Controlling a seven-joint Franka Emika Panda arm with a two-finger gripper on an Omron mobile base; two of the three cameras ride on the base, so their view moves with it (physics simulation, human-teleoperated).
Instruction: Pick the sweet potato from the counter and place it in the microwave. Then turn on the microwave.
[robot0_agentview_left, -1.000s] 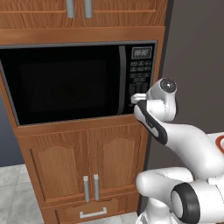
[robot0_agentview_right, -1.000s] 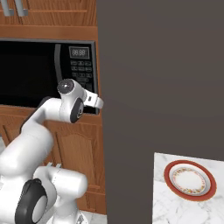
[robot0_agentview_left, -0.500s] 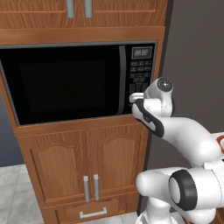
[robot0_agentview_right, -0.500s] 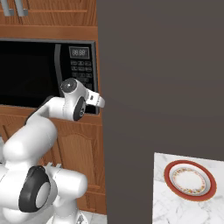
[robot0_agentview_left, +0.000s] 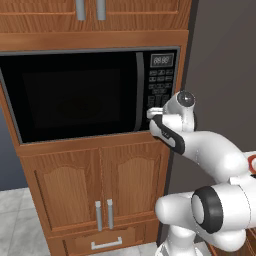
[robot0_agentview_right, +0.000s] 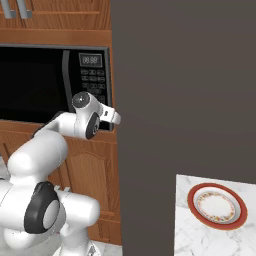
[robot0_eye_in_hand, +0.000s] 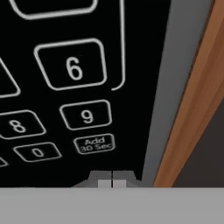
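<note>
Warm brown wooden cabinetry (robot0_agentview_left: 75, 192) frames the scene, with a tall dark grey panel (robot0_agentview_right: 185, 85) rising at the right. Built into the wood is the large black microwave with a dark glass door (robot0_agentview_left: 75, 95); the door is seen shut, and a button keypad (robot0_agentview_left: 159, 87) with a small digital display sits on its right side. The two-finger gripper of the white arm (robot0_eye_in_hand: 111, 180) is held with its tips pressed together, nothing between them, right at the lower end of the keypad, just below the "Add 30 Sec" key (robot0_eye_in_hand: 94, 143) and near the 9 and 0 keys. The reddish-orange sweet potato cannot be made out; it is judged to be inside, behind the dark glass. On the light speckled stone counter (robot0_agentview_right: 200, 235) at the far right, a round red-rimmed plate (robot0_agentview_right: 217, 205) is seen. The start press appears to be in hand. A slip could be caused by the close spacing of the keys: a neighbouring key might be struck, or the bare strip below the keys might be pressed instead, and the oven left off.
</note>
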